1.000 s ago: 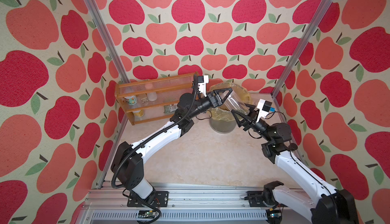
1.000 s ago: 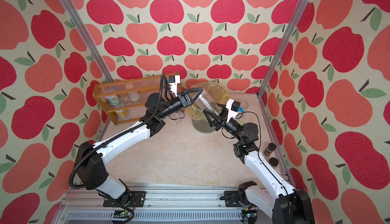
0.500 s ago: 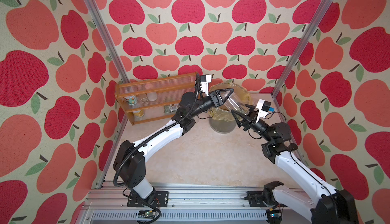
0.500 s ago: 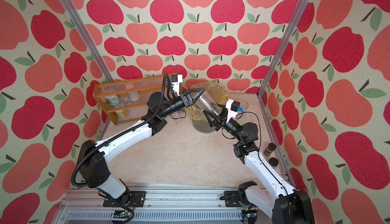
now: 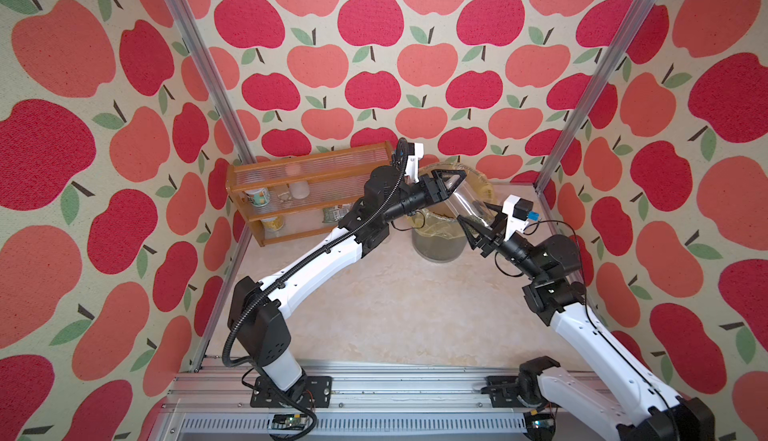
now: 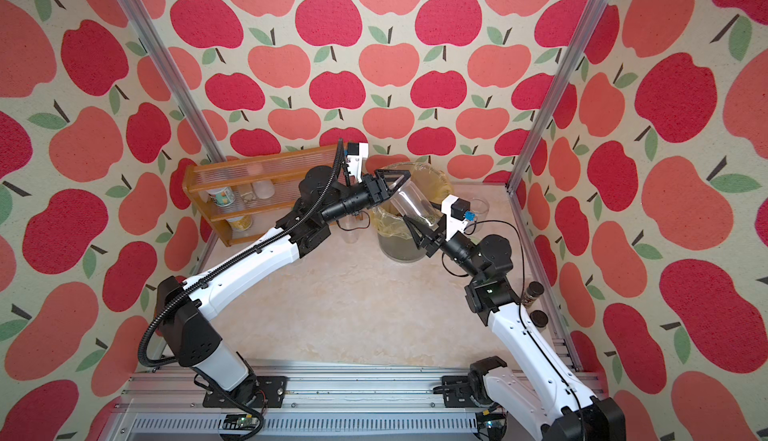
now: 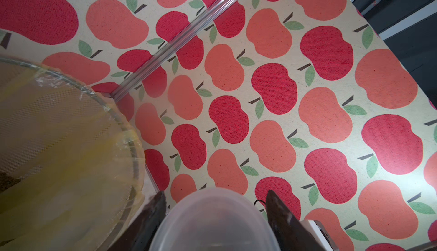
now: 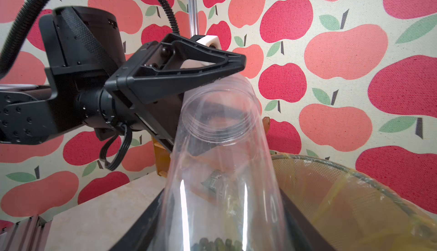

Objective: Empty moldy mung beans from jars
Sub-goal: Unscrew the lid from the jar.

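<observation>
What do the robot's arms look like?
Both have white shells and black joints. A ribbed black hose runs along the left arm, a thin black cable along the right arm. The left gripper and right gripper are black with triangular fingers, each beside a white camera box.

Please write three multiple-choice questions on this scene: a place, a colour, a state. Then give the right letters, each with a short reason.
1. Where is the tall clear jar?
A. On the wooden shelf
B. Held up by both grippers
C. Lying on the table

2. What colour is the bag lining the bin?
A. Yellow
B. Blue
C. Black

3. How does the jar stand?
A. Upright
B. Tilted
C. Mouth straight down

1 B: the left gripper clamps its upper end, the right gripper its lower part.
2 A: yellow film drapes the bin's rim.
3 B: it slants, mung beans at its low end.
</observation>
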Robot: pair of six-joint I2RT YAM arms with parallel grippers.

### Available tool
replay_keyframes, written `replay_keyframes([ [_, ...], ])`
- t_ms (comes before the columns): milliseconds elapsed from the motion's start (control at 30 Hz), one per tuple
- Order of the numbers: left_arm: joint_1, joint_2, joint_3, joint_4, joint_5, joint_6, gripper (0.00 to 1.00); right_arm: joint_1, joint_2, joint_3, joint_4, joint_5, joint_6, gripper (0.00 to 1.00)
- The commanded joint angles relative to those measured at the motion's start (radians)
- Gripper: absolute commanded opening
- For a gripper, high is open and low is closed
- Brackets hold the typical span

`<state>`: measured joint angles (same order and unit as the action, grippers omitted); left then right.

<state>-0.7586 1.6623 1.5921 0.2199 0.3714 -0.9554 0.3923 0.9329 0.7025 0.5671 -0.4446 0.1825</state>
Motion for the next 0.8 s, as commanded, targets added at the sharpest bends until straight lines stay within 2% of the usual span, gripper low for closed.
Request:
replay_keyframes([
  [0, -0.004, 0.053, 0.042, -0.154, -0.08, 0.029, 0.55, 0.007, -0.014, 0.054, -0.128, 0.029, -0.171, 0.47],
  [167, -0.014, 0.103, 0.131, -0.255, -0.1, 0.042, 0.54, 0.006, -0.018, 0.087, -0.21, 0.072, -0.254, 0.46],
  [333, -0.025, 0.103, 0.168, -0.28, -0.098, 0.078, 0.58, 0.003, -0.017, 0.065, -0.147, 0.053, -0.202, 0.46],
  [500, -0.017, 0.049, 0.138, -0.204, -0.06, 0.176, 0.88, -0.003, -0.035, 0.045, -0.121, 0.042, -0.164, 0.46],
  [633, 0.009, -0.024, 0.057, -0.082, -0.037, 0.214, 0.96, -0.018, -0.044, 0.036, -0.116, 0.035, -0.13, 0.46],
  [767, 0.039, -0.098, -0.015, -0.02, -0.013, 0.224, 0.99, -0.03, -0.052, 0.04, -0.129, 0.02, -0.092, 0.46],
])
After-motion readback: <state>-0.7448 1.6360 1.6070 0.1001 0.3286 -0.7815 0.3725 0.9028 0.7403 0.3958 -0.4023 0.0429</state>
